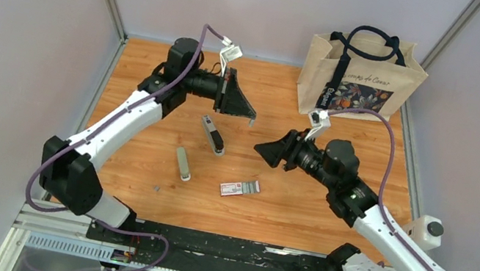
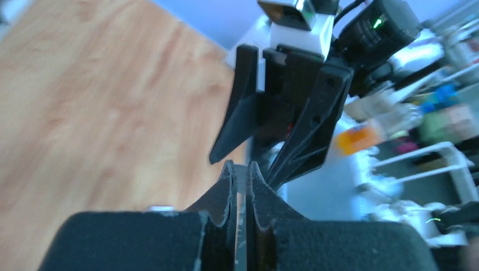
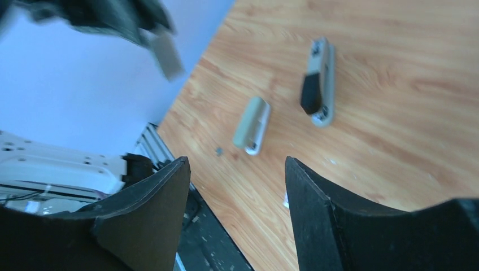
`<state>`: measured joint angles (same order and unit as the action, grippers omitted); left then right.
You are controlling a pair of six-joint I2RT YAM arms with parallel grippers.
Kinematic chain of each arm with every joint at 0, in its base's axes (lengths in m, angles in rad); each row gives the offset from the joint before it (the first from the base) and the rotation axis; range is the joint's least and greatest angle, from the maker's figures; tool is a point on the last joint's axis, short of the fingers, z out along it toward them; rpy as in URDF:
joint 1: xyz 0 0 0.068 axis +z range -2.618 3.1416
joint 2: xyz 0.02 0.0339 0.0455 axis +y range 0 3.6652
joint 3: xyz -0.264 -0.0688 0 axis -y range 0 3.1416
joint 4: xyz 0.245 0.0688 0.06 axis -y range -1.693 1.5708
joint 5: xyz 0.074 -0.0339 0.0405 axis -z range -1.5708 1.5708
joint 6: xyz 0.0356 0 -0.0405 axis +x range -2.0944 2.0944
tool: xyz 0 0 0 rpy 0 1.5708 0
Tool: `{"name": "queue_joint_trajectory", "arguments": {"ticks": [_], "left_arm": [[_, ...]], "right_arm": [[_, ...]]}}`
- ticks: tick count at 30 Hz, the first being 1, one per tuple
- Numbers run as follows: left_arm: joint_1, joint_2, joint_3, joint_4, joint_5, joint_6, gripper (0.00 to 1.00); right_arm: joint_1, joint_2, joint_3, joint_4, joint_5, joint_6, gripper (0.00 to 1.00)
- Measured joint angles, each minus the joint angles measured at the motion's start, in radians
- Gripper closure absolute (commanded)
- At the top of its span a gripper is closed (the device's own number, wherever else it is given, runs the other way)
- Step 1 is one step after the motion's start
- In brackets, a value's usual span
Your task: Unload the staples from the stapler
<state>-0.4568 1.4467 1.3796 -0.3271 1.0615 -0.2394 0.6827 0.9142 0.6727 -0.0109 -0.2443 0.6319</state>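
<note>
The small dark grey and silver stapler lies on the wooden table between the arms; it also shows in the right wrist view. A pale grey oblong piece lies to its near left, also seen in the right wrist view. My left gripper is raised beyond the stapler, shut on a thin pale silver strip that looks like staples; the strip hangs blurred in the right wrist view. My right gripper is open and empty, to the right of the stapler and facing the left gripper. Its jaws stand wide apart.
A red-and-white flat box lies near the table's front. A tiny dark speck sits at the front left. A printed paper bag stands at the back right. A white bottle-like object sits off the right edge.
</note>
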Motion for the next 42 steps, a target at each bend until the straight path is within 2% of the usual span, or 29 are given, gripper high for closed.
{"name": "queue_joint_trajectory", "arguments": {"ticks": [4, 8, 12, 19, 35, 42], "left_arm": [[0.007, 0.016, -0.153, 0.562, 0.104, -0.580, 1.00], [0.007, 0.090, -0.177, 1.062, 0.149, -1.071, 1.00], [0.007, 0.123, -0.177, 1.342, 0.168, -1.337, 1.00], [0.007, 0.116, -0.211, 1.500, 0.179, -1.468, 1.00], [0.007, 0.116, -0.227, 1.533, 0.180, -1.503, 1.00], [0.007, 0.116, -0.227, 1.530, 0.180, -1.499, 0.99]], "right_arm": [[-0.002, -0.007, 0.109, 0.008, -0.036, -0.002, 0.36], [-0.002, -0.012, 0.167, 0.010, -0.053, -0.004, 0.38], [-0.002, -0.017, 0.193, 0.008, -0.074, -0.005, 0.38], [-0.003, -0.017, 0.240, 0.009, -0.103, -0.004, 0.38], [-0.003, 0.047, 0.294, 0.096, -0.140, 0.030, 0.43], [-0.003, 0.086, 0.303, 0.122, -0.156, 0.045, 0.51]]}}
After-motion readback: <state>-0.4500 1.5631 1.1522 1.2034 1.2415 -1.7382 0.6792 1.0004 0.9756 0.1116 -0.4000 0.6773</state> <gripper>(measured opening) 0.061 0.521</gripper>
